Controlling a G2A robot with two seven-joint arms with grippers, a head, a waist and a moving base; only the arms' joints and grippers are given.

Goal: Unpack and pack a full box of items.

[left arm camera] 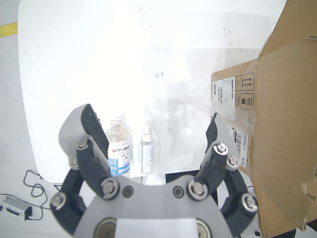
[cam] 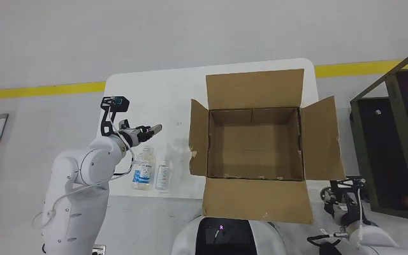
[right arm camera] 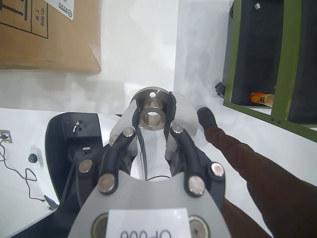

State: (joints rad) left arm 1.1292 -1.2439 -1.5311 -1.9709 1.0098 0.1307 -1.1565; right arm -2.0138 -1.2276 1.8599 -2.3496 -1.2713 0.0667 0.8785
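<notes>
Cardboard box (cam: 255, 143): we are counting one, open.
Bottles: two, a clear plastic bottle (cam: 143, 167) and a slim spray bottle (cam: 163, 175).
Left end effector (left arm camera: 151, 111): gaping wide.
Right end effector (right arm camera: 153, 100): closed on a metal ring.

You can see two black up arrows (left arm camera: 248, 81) printed on the side of the box (left arm camera: 277, 125), next to a white sticker (left arm camera: 224, 91) with bar codes. The big bottle (left arm camera: 118, 134) wears a blue and white label (left arm camera: 120, 158) with a number.

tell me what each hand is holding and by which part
The left hand is open and holds nothing; the right hand is closed on a metal ring, pinched across its outer sides.
</notes>
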